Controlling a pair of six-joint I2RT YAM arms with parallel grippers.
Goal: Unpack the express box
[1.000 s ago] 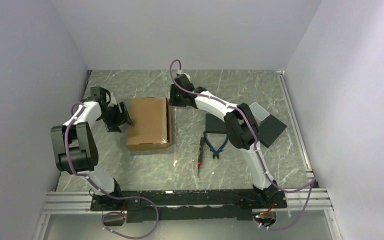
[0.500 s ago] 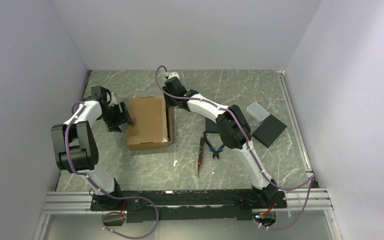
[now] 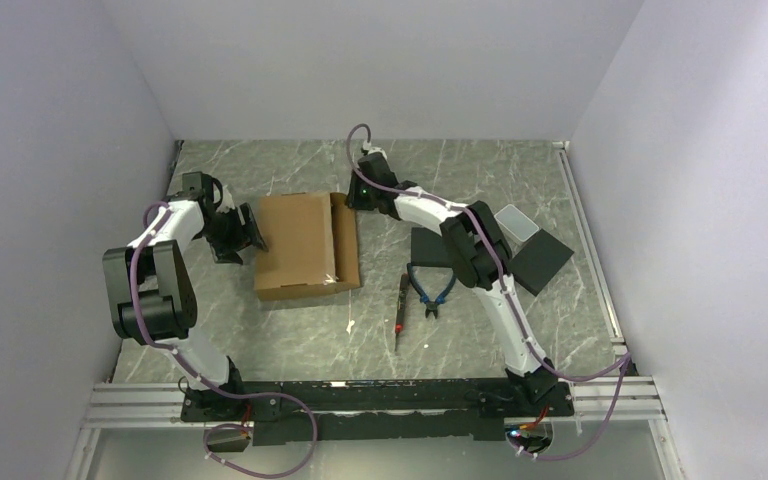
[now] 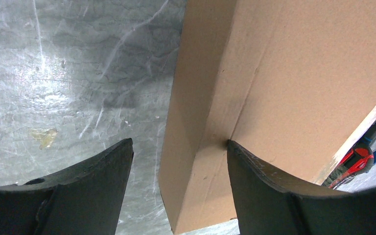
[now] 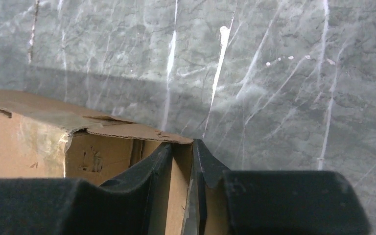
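In the left half of the table [image 3: 520, 170], closer to the far edge: the express box [image 3: 295, 245], long axis from near edge to far edge. At its far right corner, the right gripper [image 5: 181, 147], narrowed onto the right-hand flap [image 3: 348, 240], cardboard between the fingers. Against the left wall, the left gripper [image 4: 178, 142], wide, one finger over the lid, nothing clamped. Likely next: pulling the flap outward toward the right edge, across the long axis; right arm better placed.

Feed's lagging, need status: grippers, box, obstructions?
Left gripper open, straddling express box edge. Right gripper shut on its flap. Pliers lie apart, right of box.
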